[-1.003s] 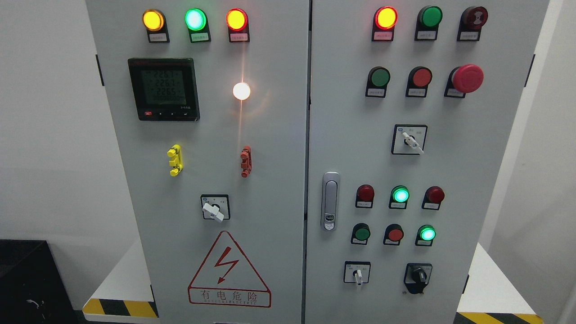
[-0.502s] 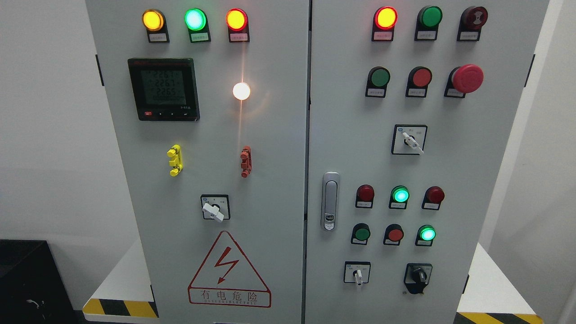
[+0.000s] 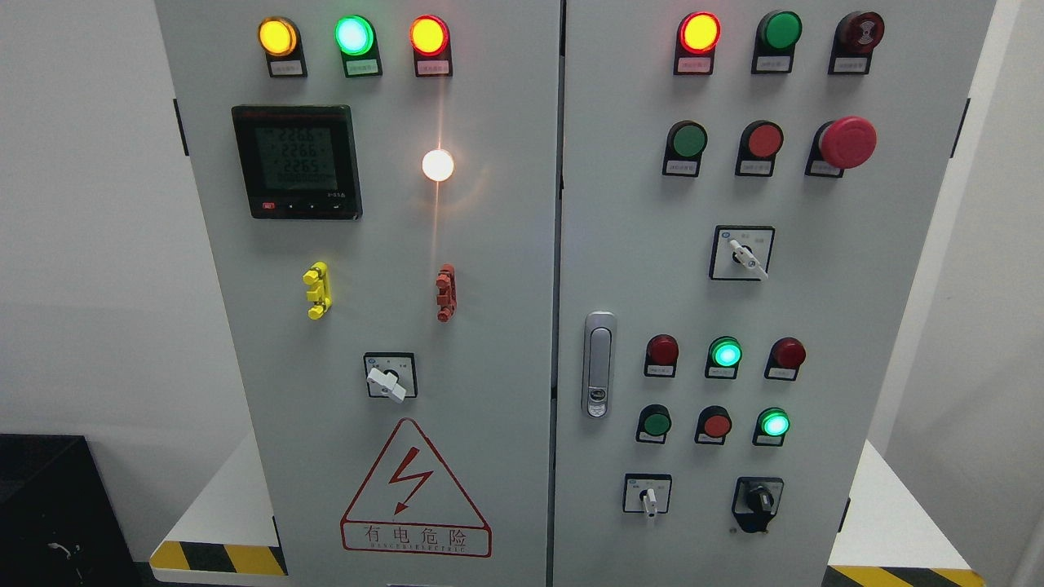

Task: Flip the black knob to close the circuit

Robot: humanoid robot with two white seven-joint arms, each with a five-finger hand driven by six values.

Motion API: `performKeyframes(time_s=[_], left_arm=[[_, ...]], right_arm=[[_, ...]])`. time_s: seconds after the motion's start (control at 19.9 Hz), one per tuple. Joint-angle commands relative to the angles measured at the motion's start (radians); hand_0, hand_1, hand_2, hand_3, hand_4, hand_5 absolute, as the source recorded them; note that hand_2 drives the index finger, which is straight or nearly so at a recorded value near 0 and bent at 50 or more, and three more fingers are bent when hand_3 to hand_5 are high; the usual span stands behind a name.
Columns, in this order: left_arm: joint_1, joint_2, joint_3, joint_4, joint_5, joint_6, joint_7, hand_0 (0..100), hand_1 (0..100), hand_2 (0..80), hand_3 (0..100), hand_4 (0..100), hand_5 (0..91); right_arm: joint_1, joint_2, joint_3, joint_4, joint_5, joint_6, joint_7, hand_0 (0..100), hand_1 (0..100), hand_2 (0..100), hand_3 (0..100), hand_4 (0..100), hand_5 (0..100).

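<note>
On my feed the black knob (image 3: 758,499) sits at the lower right of the right cabinet door (image 3: 881,342), on a dark plate, its grip standing roughly upright, right of a white selector switch (image 3: 648,495). Neither robot hand shows, so I cannot tell their state.

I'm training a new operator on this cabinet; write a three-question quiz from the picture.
1. True or false: a robot hand is touching the black knob.
2. Which sits directly left of the black knob? A) red mushroom button B) white-handled selector switch C) door latch
3. Fill in: the warning triangle is on the ______ door.

Key: 1 false, no hand is in view. 2 B, the white-handled selector switch. 3 left.
</note>
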Motion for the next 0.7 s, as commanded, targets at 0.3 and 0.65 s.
performKeyframes(time_s=[0.3, 0.65], left_arm=[[0.023, 0.000, 0.000, -0.029, -0.001, 0.001, 0.000, 12, 56, 0.0, 0, 0, 0.0], [0.023, 0.000, 0.000, -0.031, 0.001, 0.001, 0.000, 12, 56, 0.0, 0, 0, 0.0]], right_arm=[[-0.003, -0.026, -0.008, -0.376, 0.333, -0.020, -0.134, 0, 9, 40, 59, 55, 57], [-0.013, -0.003, -0.084, -0.546, 0.652, -0.011, -0.248, 0, 10, 65, 81, 72, 77]])
